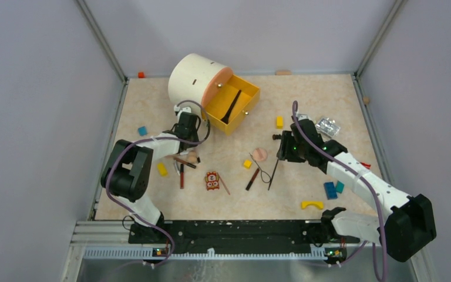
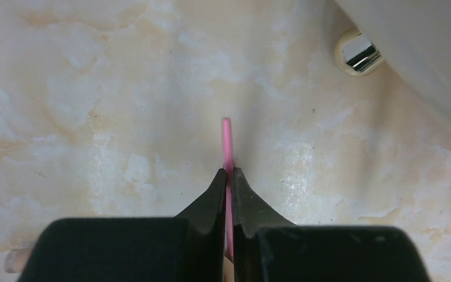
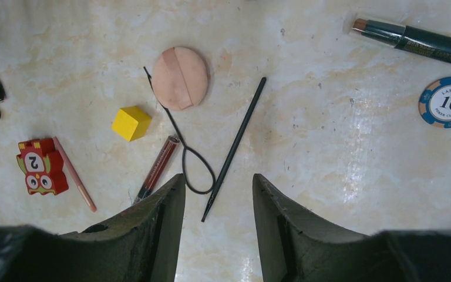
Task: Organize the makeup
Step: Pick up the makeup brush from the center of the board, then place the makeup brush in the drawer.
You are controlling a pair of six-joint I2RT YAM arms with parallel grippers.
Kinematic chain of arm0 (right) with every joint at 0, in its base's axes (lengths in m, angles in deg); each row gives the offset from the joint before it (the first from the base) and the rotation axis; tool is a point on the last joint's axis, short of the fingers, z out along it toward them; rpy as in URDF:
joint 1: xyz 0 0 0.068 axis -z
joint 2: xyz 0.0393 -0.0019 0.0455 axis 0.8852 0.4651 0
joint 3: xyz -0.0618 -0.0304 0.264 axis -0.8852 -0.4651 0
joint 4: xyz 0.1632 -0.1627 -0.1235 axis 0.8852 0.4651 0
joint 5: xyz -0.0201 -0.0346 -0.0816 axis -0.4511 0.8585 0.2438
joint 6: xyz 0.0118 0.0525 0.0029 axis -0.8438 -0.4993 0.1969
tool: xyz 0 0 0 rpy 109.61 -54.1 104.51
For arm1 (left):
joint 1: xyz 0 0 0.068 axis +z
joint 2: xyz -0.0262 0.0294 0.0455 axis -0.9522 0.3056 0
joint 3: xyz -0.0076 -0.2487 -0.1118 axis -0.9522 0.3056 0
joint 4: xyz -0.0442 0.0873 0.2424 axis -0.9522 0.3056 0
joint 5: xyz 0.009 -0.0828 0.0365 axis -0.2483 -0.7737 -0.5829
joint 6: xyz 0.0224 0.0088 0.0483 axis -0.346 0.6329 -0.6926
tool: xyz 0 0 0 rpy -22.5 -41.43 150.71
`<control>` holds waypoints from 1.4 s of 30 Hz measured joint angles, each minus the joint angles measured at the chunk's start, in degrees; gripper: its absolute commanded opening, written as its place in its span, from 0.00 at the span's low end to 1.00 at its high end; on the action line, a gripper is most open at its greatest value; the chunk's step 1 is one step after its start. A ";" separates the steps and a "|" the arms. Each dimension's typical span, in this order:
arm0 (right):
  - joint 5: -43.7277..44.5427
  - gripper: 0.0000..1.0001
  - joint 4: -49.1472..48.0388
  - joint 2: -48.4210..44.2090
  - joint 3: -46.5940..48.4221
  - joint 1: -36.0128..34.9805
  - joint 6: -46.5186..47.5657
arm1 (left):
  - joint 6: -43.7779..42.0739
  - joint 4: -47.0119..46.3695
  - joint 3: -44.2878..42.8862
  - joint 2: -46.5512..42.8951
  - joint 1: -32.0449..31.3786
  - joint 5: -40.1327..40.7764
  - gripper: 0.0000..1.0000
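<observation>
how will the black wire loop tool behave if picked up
Probably very light and springy: the black wire loop tool is just thin wire. Lying flat, it likely won't roll but may be hard to pinch. Dragging it could nudge the peach puff by its end.

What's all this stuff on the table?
Drawer box: one, white drum, yellow drawer open, far side; black stick inside.
Puff: one, peach, centre.
Wire loop tool: one, black, beside the puff.
Thin stick: one, black, right of the loop.
Tube: one, brown-red, left of the loop.
Pencil: one, pink, beside the toy.
Toy figure: one, orange-red, centre-left.
Sticks: two, brown and red, by the left arm.
Yellow blocks: four, scattered.
Blue blocks: three, blue to teal, both sides.
Poker chip: one, blue-white, right side.
Dark tube: one, green-black, right side.
Left gripper: shut on a pink stick.
Right gripper: open, above the thin stick.
</observation>
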 measured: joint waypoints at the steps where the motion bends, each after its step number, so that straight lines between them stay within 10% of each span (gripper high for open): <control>1: 0.00 0.46 0.00 0.00 0.00 0.00 0.00 | -0.04 0.07 0.00 0.00 -0.02 0.26 0.00; 27: -0.57 0.46 -0.57 -0.28 -0.35 0.00 -0.04 | -3.67 2.16 5.38 -21.88 -0.50 -10.47 0.00; 32: -0.63 0.46 -0.63 -0.94 -0.35 0.00 -0.09 | -8.17 3.80 5.20 -29.90 -10.27 -5.88 0.00; 42: -0.70 0.46 -0.07 -3.87 -1.07 0.00 -0.48 | -20.26 -2.86 -18.58 -21.99 -18.93 -3.06 0.00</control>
